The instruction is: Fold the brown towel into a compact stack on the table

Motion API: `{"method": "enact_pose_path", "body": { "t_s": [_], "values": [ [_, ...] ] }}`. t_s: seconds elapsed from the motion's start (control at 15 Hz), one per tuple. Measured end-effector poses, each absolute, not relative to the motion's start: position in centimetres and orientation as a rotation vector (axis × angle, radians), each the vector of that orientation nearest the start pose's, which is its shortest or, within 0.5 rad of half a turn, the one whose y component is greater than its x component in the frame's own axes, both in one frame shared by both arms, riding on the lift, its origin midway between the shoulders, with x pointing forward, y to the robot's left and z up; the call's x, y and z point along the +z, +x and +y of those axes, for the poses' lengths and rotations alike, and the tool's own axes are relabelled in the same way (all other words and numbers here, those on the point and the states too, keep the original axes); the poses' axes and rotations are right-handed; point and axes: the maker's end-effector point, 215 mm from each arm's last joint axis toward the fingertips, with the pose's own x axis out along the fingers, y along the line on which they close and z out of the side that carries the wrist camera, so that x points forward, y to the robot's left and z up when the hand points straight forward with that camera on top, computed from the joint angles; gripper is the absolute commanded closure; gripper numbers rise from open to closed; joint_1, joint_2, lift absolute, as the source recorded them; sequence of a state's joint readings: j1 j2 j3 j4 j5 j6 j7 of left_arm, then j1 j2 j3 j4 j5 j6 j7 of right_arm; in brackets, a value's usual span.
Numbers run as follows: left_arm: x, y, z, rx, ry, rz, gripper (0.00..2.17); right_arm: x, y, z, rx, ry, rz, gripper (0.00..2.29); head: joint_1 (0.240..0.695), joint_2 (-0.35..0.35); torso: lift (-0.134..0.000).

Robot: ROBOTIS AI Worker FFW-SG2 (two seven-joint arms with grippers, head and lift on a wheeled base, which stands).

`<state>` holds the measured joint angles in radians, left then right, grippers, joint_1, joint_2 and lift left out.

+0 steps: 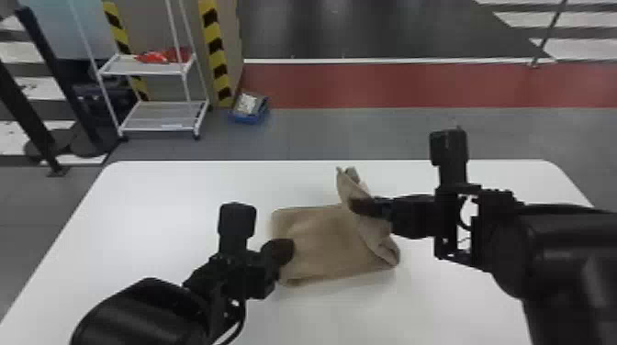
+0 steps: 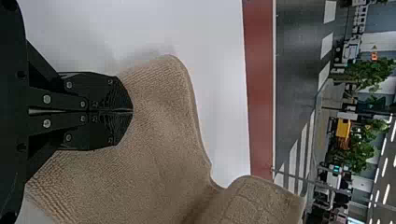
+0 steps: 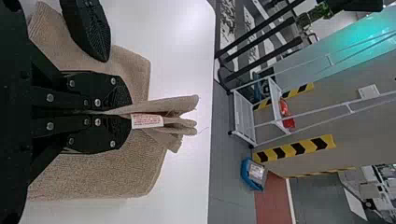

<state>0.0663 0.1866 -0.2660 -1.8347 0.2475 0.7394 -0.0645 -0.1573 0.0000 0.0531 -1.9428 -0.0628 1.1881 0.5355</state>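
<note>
The brown towel (image 1: 323,243) lies folded on the white table, its right part lifted and bunched. My right gripper (image 1: 362,207) holds that raised part in the head view; in the right wrist view my right gripper (image 3: 130,114) is shut on towel layers (image 3: 173,105), with a white label (image 3: 147,121) beside the fingertips. My left gripper (image 1: 287,251) is over the towel's left edge. Seen from the left wrist, my left gripper (image 2: 132,112) has its fingers shut low on the towel's edge, pinching the cloth between them.
The white table (image 1: 183,192) extends around the towel, its far edge beyond the raised part. On the floor behind stand a white shelf rack (image 1: 156,110) and a blue box (image 1: 250,109), near striped posts.
</note>
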Motion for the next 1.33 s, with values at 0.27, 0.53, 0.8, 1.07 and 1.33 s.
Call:
{"method": "enact_pose_path", "body": {
  "t_s": [0.27,0.53,0.8,1.07,1.33],
  "values": [
    [-46.9,49.3,8.3,-0.419,-0.006,0.602,1.85,-37.2,52.8,-6.8,0.625,0.201,0.66,1.12,0.695,0.016,-0.125],
    [-47.0,49.0,7.5,-0.433,-0.006,0.606,1.85,-37.5,52.7,-5.8,0.642,0.199,0.662,1.12,0.695,0.018,-0.125],
    [-47.0,48.8,7.3,-0.438,-0.01,0.608,1.84,-38.9,51.7,-4.5,0.669,0.206,0.686,1.12,0.695,0.029,-0.125],
    [-47.1,48.8,7.2,-0.438,-0.011,0.609,1.85,-39.5,51.7,-3.7,0.688,0.227,0.671,1.11,0.695,0.039,-0.125],
    [-47.3,48.8,7.3,-0.436,-0.012,0.613,1.85,-39.1,52.2,-3.6,0.689,0.225,0.627,0.6,0.695,0.041,-0.125]
  ]
}}
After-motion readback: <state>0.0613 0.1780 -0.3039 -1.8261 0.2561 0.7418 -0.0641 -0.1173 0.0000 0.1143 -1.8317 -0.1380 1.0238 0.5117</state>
